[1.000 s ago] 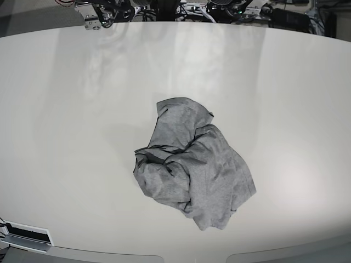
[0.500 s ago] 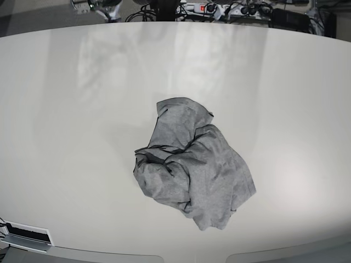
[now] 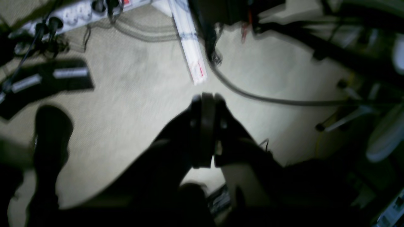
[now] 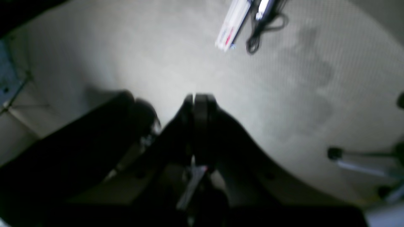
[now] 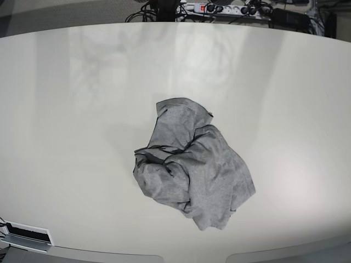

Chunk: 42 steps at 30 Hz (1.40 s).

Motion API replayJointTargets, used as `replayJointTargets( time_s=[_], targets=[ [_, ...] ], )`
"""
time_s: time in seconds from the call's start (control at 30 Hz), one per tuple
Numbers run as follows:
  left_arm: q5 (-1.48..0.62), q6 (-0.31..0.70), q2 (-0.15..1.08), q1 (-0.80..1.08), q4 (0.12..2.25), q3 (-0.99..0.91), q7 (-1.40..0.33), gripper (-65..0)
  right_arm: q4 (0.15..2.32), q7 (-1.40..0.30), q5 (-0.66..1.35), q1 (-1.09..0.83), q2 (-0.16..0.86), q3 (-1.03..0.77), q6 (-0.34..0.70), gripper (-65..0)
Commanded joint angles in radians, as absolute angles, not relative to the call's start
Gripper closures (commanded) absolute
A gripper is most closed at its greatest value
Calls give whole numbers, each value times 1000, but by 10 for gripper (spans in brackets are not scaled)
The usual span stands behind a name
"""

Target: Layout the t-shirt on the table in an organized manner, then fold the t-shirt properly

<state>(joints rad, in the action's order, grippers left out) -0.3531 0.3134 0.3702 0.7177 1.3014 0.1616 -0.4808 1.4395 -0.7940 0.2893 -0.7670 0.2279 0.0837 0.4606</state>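
Observation:
The grey t-shirt [image 5: 192, 167] lies crumpled in a heap a little below the middle of the off-white table [image 5: 82, 120]; no lettering shows. Neither arm appears in the base view. In the left wrist view my left gripper [image 3: 203, 97] is shut, its dark fingers pressed together over carpeted floor, with nothing between them. In the right wrist view my right gripper [image 4: 199, 96] is shut and empty as well, also hanging above carpet. Both wrist views are blurred and show neither the shirt nor the table.
Beyond the table's far edge a power strip with cables [image 5: 219, 8] lies on the floor. A white box [image 5: 27, 234] sits at the near left edge. A grey cable [image 3: 268, 99] and a tripod leg [image 4: 359, 164] lie on the carpet below the grippers.
The arm parts seen at the table's far edge have withdrawn upward out of the base view. The t-shirt has not moved.

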Motion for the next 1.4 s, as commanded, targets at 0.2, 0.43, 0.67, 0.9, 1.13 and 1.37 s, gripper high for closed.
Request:
replayJointTargets(
  time_s=[0.2,0.43,0.67,0.9,1.13,1.37],
  targets=[
    [-376,321,432,907,1642,-39,-507,0,1887,-806,282,-1010,336,77,366,0],
    [-536,348,438,950,1932,-283,-589,0,2255,-809,116,-1109,349,77,271,0],
    [-545,348,439,906,2081,-389,-569,0,2356,-708,22,-1046,349,77,265,0],
    [-545,351,441,721,2051,-385,-569,0,2354,-607,191,-813,348,79,394,0],
    [-566,382,490,572,1980,-378,-569,0,2229,-550,316,-580,327,79,409,0],
    [-559,410,522,476,1815,-332,-545,0,1982,-550,464,-378,224,83,554,-97]
  ],
)
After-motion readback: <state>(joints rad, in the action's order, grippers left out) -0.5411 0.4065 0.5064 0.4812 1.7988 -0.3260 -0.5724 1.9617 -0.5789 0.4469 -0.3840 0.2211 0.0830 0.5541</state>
